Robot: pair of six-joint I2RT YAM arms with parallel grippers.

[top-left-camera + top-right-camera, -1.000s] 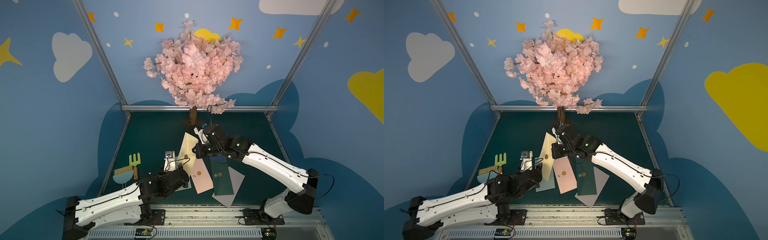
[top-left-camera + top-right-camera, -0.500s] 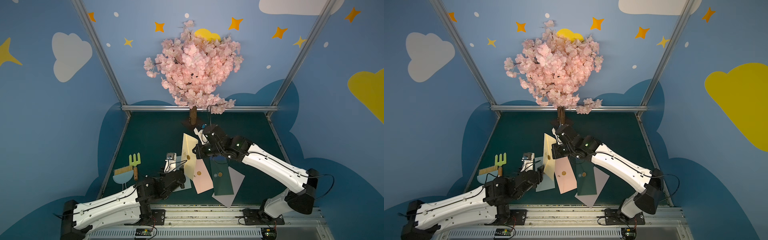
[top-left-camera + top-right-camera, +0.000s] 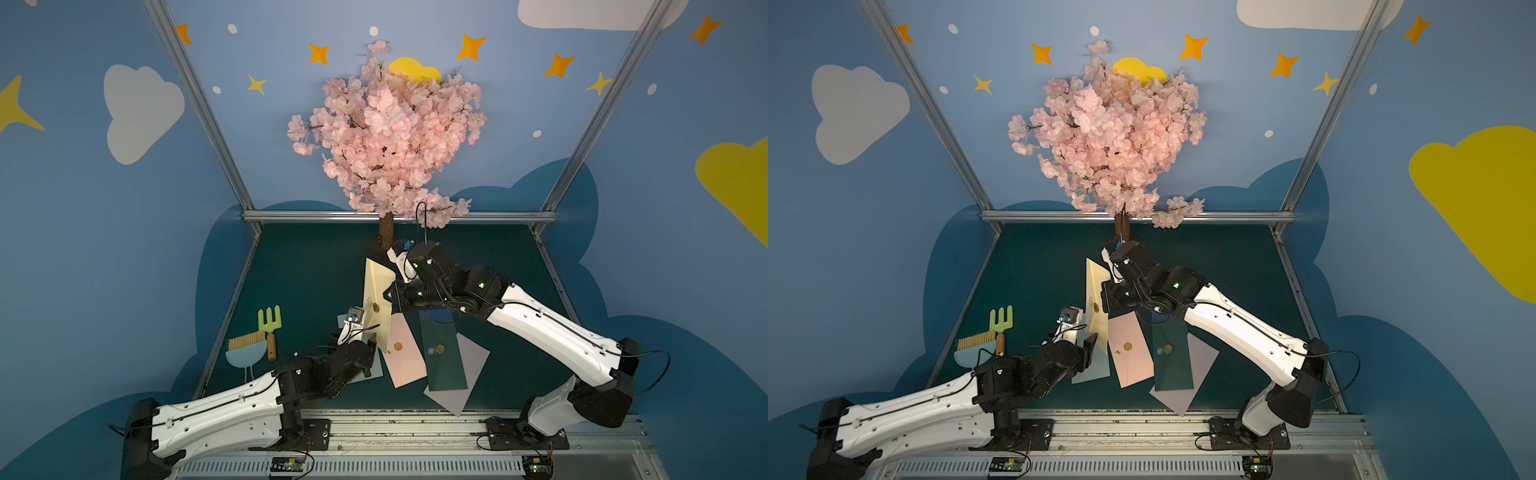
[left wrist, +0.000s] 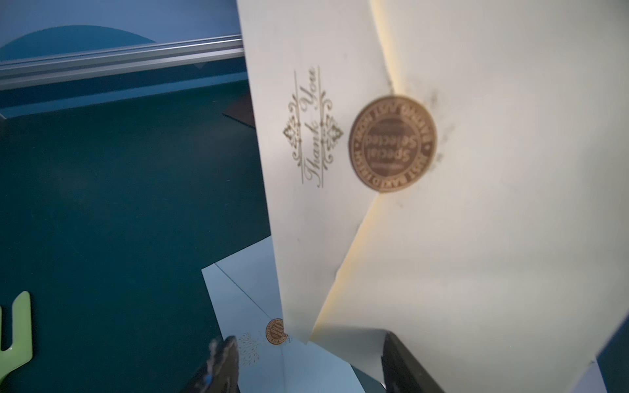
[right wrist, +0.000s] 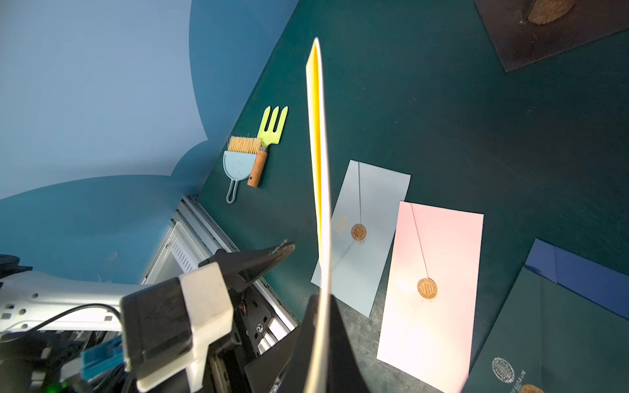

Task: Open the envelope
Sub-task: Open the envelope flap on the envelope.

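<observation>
Top views both show the cream envelope (image 3: 377,303) held up on edge above the table (image 3: 307,270), the right tool (image 3: 391,296) pinching its side. Left wrist: the left tool (image 4: 308,340) is spread, jaws flanking the envelope's lower corner, and the gold seal (image 4: 392,144) holds the flap down. Right wrist: the envelope is seen edge-on, clamped tight in the right tool.

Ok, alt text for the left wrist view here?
A cream envelope printed "Thank You", flap held by a round gold seal, is held up near the camera. The open left gripper straddles one corner, above a light blue envelope on the green table.
</observation>
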